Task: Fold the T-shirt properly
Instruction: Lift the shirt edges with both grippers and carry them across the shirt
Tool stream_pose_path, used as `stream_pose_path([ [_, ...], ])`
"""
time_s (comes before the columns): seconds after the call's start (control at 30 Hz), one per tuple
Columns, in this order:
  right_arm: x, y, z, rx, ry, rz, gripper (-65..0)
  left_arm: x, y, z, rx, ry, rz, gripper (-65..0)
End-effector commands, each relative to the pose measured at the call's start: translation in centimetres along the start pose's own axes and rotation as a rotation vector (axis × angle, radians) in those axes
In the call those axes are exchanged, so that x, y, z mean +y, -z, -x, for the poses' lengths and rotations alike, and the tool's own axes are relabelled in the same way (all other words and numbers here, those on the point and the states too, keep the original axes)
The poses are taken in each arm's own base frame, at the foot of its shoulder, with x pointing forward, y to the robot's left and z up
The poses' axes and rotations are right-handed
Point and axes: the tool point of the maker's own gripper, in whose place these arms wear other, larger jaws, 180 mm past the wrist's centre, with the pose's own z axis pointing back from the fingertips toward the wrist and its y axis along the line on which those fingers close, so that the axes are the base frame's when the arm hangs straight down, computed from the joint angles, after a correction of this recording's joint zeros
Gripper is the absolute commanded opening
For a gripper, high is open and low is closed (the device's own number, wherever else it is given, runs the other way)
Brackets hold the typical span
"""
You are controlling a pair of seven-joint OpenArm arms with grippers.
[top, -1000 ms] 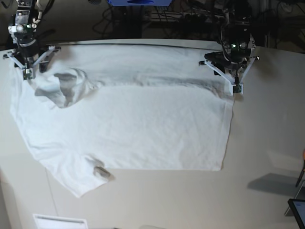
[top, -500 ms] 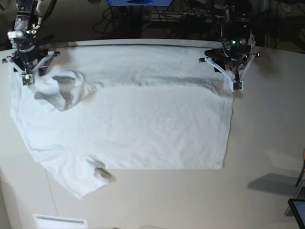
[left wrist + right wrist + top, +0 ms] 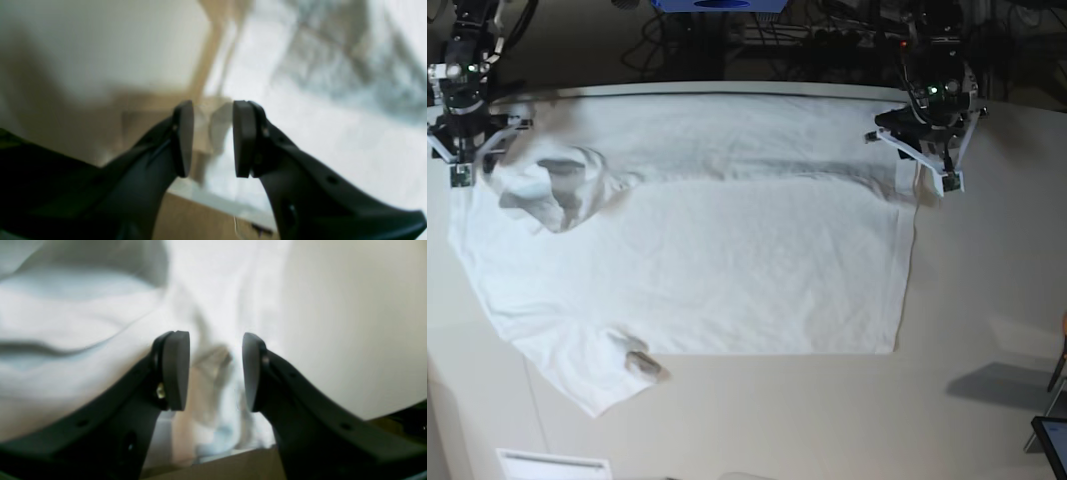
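The white T-shirt (image 3: 707, 260) lies spread on the off-white table (image 3: 987, 300), with a bunched fold (image 3: 557, 185) near its upper left corner and a small crumpled lump (image 3: 637, 362) at its lower left. My left gripper (image 3: 937, 165) hovers at the shirt's upper right corner. In the left wrist view this gripper (image 3: 211, 133) is open over the shirt's edge (image 3: 333, 116). My right gripper (image 3: 462, 150) is by the upper left corner. In the right wrist view it (image 3: 215, 370) is open above wrinkled cloth (image 3: 66, 323), with bare table (image 3: 350, 323) beside it.
Dark cables and equipment (image 3: 827, 40) crowd behind the table's far edge. A white label (image 3: 552, 465) lies near the front left. A dark object (image 3: 1052, 440) pokes in at the lower right corner.
Both arms have moved outward: the arm on the base view's right went right and a little back, the one on its left went further left. The shirt has stayed in place.
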Motion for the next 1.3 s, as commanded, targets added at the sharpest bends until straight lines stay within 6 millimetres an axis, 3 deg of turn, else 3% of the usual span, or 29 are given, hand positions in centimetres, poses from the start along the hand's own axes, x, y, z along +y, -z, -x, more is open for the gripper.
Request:
stream_pose_path([
  [0.0,-1.0,-0.3,-2.1,-0.068,-0.003,0.025,-40.6,0.1,-0.4,-1.4,-0.055,0.002,-0.004,-45.3],
  [0.07,-1.5,-0.2,-3.1,-0.091,-0.007,0.031,-40.6,0.0,-0.4,-2.3,-0.095,-0.002,-0.001,-45.3],
  [0.3,0.3,2.0,-9.9,-0.24,-0.063,-0.085,-40.5,-1.1,-1.0,-9.8,-0.294,-0.073,0.026,-44.8],
  [0.37,0.0,3.5,-11.9,-0.268,-0.07,-0.101,-40.2,-1.7,-1.1,-11.9,-0.335,-0.081,0.04,-44.8],
  [0.5,-0.3,8.5,-13.9,-0.2,-0.054,-0.178,-39.9,-2.3,-1.5,-14.6,-0.396,-0.043,0.07,-44.8],
  [0.73,-2.5,15.0,-16.5,-0.089,0.011,-0.301,-39.5,-2.5,-1.0,-14.3,-0.383,-0.016,0.075,-44.8],
  [0.87,-2.8,17.6,-17.9,-0.055,0.134,-0.371,-28.4,-0.6,-0.7,-13.7,-0.367,-0.051,0.038,-45.0],
  [1.03,-1.7,19.3,-19.4,-0.09,0.26,-0.448,-26.1,0.3,-0.4,-13.4,-0.356,-0.064,0.014,-45.0],
  [1.27,1.1,20.0,-19.3,-0.101,0.351,-0.519,-25.8,0.4,-0.2,-12.8,-0.342,-0.057,0.01,-45.0],
])
